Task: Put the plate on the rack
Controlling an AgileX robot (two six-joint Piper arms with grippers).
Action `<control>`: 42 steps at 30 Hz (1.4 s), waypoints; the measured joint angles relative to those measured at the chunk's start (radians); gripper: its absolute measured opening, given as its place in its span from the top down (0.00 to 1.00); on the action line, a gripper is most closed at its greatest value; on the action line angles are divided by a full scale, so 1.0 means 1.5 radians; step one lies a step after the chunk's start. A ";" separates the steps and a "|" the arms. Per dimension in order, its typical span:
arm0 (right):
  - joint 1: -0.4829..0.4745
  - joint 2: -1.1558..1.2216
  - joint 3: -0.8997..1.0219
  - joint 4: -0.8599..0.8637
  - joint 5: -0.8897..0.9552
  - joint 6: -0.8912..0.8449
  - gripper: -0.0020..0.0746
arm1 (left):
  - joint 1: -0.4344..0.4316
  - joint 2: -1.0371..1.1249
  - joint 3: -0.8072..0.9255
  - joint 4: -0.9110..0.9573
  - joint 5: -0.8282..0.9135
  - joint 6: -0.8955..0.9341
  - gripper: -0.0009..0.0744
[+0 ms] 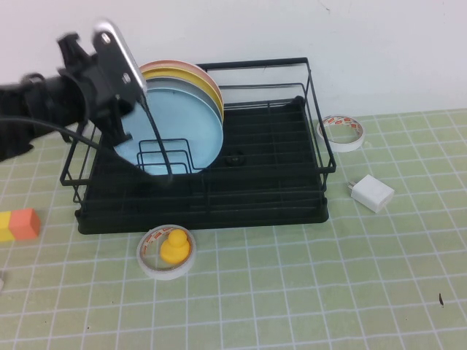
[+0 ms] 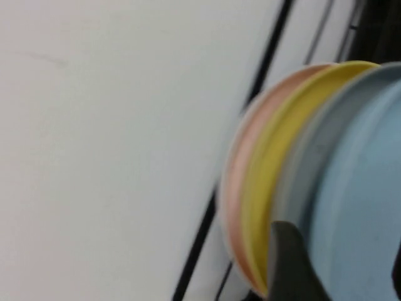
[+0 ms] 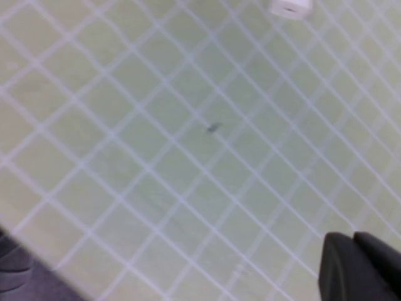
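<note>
The light blue plate (image 1: 182, 125) stands upright in the left part of the black wire rack (image 1: 292, 211), in front of a grey, a yellow (image 1: 211, 82) and a pink plate. My left gripper (image 1: 120, 130) is at the plate's left rim. In the left wrist view a finger shows at the blue plate's rim; the left gripper (image 2: 338, 269) is half open and closing. My right gripper (image 3: 354, 254) is out of the high view; its fingers are shut together above the green checked mat.
A tape roll (image 1: 149, 264) with a yellow duck (image 1: 175, 248) inside lies in front of the rack. A white tape roll (image 1: 341, 133) and a white charger (image 1: 372, 192) lie right of it. An orange and yellow block (image 1: 18, 224) sits at the left edge.
</note>
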 joint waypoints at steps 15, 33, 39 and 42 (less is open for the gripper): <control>0.000 -0.086 0.017 -0.057 -0.139 0.141 0.97 | 0.000 -0.277 0.050 -0.014 -0.163 -0.576 0.98; 0.000 -0.250 0.260 0.057 -0.199 0.174 0.97 | 0.000 -0.603 0.320 -0.015 -0.137 -0.699 0.99; 0.000 -0.251 0.289 0.091 -0.224 0.174 0.97 | 0.000 -0.692 0.413 -0.015 -0.137 -0.661 0.99; 0.000 -0.251 0.289 0.093 -0.229 0.174 0.97 | 0.000 -0.744 0.451 -0.015 -0.137 -0.657 0.99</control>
